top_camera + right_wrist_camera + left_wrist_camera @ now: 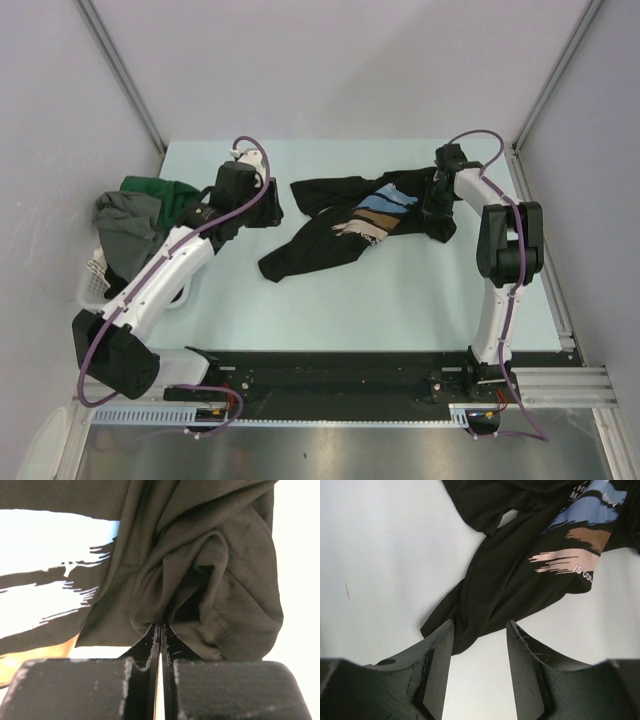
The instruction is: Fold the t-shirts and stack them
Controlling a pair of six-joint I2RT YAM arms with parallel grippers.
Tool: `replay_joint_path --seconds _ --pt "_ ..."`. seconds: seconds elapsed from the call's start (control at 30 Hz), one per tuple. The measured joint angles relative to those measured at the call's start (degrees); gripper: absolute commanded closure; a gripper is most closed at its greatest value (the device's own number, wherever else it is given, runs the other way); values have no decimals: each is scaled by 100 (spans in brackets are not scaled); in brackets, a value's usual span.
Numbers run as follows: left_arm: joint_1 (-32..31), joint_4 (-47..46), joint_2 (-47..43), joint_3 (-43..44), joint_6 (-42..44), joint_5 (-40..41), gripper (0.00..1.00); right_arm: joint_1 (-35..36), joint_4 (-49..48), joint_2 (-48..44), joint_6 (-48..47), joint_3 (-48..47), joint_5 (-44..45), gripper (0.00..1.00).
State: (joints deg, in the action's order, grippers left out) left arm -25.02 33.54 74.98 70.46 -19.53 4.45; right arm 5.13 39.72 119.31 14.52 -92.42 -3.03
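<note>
One black t-shirt lies crumpled on the pale tabletop, right of centre, its body twisted into a narrow band that runs down towards the near left. Your right tool sits at the shirt's right edge. In the right wrist view its fingers are pressed together with a bunched fold of the black cloth pinched between the tips, and a stitched hem curls just beside them.

Your left tool is left of the shirt, near one sleeve, and holds nothing. In the left wrist view its fingers are spread, and the narrow end of the shirt shows in the gap between them. The fingertips are well above the cloth and do not touch it.

The chest print faces up, with blue, brown and pale pinkish-white brushstrokes. Only scraps of white lettering can be read. "IS COL" runs slantwise beside the pale stroke and is cut off by a fold. A few more letters near the top of the print are too broken to make out. In the right wrist view the strokes are washed out to white, and the small mark on them is unreadable.

At the far left, a dark green t-shirt and a grey t-shirt are heaped over a white slatted basket, well apart from the black one.
</note>
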Motion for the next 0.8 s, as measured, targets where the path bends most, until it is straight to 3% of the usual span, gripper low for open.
replay_joint_path --seconds 0.17,0.3,0.57,0.8 --pt "0 -22 136 -72 -4 39 49 -4 507 -341 22 -223 181 100" --pt "0 -105 522 -33 0 31 49 -44 1023 -1314 15 -529 551 100" --pt "0 -278 1036 74 11 -68 48 -664 1366 -3034 28 -2015 1318 100" --pt "0 -426 1292 122 44 -229 49 -732 1716 -3329 133 -2004 1818 100"
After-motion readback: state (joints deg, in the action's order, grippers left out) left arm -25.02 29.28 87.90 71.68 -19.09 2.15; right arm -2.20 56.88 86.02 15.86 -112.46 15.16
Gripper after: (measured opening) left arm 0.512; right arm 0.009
